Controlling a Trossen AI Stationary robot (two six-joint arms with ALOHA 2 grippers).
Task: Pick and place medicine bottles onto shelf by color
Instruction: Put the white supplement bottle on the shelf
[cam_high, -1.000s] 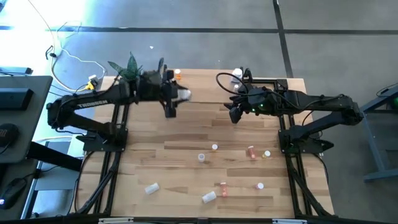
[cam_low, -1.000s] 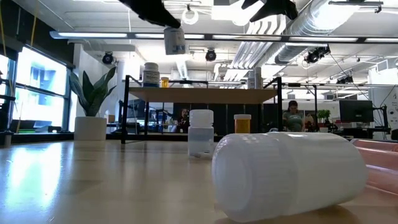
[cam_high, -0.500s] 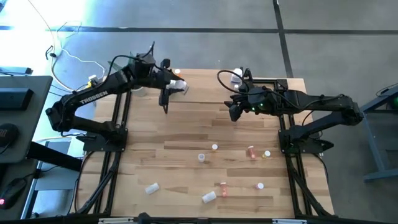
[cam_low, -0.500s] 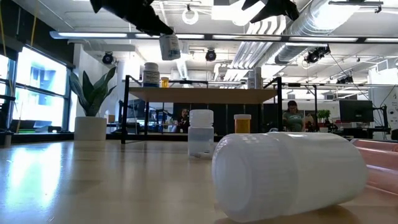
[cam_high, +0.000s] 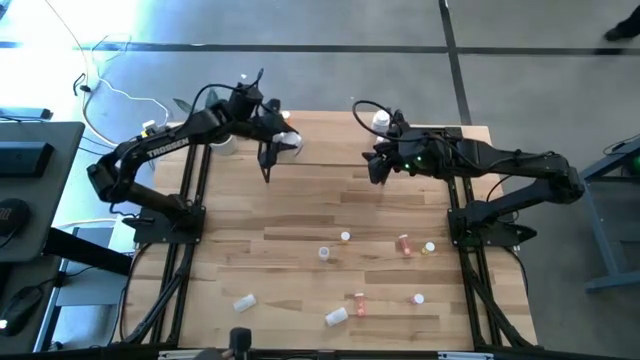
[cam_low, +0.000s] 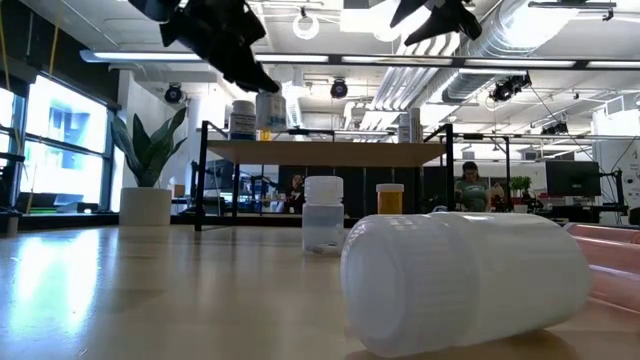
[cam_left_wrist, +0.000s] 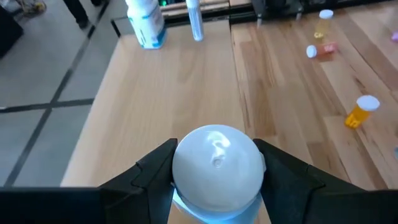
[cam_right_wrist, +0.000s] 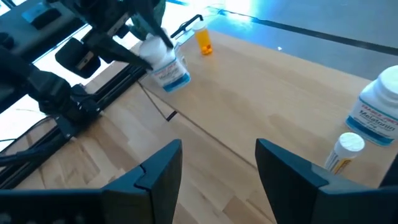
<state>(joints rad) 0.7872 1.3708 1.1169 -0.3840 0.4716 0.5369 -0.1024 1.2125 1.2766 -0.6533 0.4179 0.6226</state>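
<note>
My left gripper (cam_high: 270, 148) hovers over the left part of the shelf (cam_high: 330, 140), a light-wood board at the table's far edge, and is shut on a white medicine bottle (cam_low: 268, 108) with a blue label. My right gripper (cam_right_wrist: 217, 163) stands open and empty above the shelf's right part. On the shelf stand an orange bottle (cam_right_wrist: 204, 40) at the left end, and a white bottle (cam_right_wrist: 379, 112) and a slim white-capped one (cam_right_wrist: 345, 152) at the right end. Several small bottles (cam_high: 345, 237) lie or stand on the table's near half. My left gripper pinches the white bottle by its opposite sides (cam_left_wrist: 180, 163) between the two fingers, which slant down from the table's left. One round white end (cam_left_wrist: 216, 158) faces up the fingers. The bottle hangs tilted below the fingers (cam_right_wrist: 166, 70), lifted clear of the shelf board.
A potted plant (cam_low: 148, 165) stands beside the shelf's left end. In the low view a big white bottle (cam_low: 465, 280) lies close by, with an upright white one (cam_low: 323, 215) and an amber one (cam_low: 390, 198) behind it. Bare board lies between the shelf's two groups.
My left gripper has carried the white bottle toward the table's far left and down toward the shelf, rolling a little on the way. The bottle stays in the hold and now hangs just above the board's level. The fingers have kept the same gap.
</note>
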